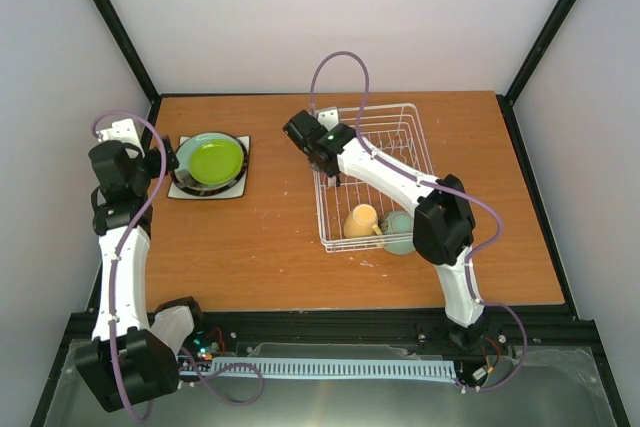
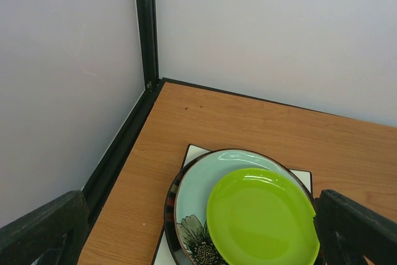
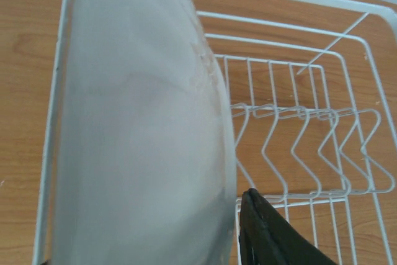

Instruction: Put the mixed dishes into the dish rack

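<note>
The plates are stacked at the table's left: a lime-green plate on a pale green flowered plate, a dark-rimmed plate and a white square plate. My left gripper is open and empty at the stack's left edge. The white wire dish rack holds a yellow mug and a mint bowl. My right gripper hangs over the rack's left side, opening around a pale grey-white dish. One dark finger shows at its edge; the other is hidden.
Black frame posts and white walls close in the table's back and sides. The right arm's elbow hangs over the rack's near right corner. Bare wood lies between the stack and the rack.
</note>
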Controlling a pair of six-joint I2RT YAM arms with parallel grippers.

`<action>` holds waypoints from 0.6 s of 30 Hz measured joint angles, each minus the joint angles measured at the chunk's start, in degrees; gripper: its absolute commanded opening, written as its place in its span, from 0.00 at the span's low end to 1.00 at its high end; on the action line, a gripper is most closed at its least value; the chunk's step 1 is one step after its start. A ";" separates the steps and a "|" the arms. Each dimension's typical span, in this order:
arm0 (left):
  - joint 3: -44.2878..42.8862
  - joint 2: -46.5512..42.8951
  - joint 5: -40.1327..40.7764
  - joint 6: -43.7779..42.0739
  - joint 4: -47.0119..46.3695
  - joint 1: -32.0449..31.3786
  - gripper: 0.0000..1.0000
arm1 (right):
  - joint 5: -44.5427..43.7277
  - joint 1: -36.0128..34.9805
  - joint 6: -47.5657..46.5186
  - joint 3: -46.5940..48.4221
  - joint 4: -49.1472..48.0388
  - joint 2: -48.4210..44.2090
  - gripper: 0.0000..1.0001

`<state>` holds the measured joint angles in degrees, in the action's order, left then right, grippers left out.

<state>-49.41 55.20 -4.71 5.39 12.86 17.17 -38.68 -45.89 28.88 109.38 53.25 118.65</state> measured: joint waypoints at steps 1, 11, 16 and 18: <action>0.04 0.00 0.04 0.00 -0.02 0.00 1.00 | 0.37 -0.15 -0.07 -0.04 0.00 0.26 0.38; 0.42 -0.22 0.28 -0.02 -0.02 0.00 1.00 | 1.49 -0.63 -0.61 -0.83 -0.31 0.59 0.70; 0.66 -0.22 0.83 -0.09 -0.02 0.00 1.00 | 0.22 -0.66 -0.50 -1.20 -0.11 0.50 0.79; 0.66 -0.22 1.20 -0.20 -0.02 0.00 1.00 | -0.15 -0.66 -0.59 -1.66 -0.26 0.15 0.81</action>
<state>-48.75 54.98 -3.51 5.19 12.84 17.17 -38.83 -46.54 28.29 107.72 52.99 118.80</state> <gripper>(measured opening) 0.997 0.782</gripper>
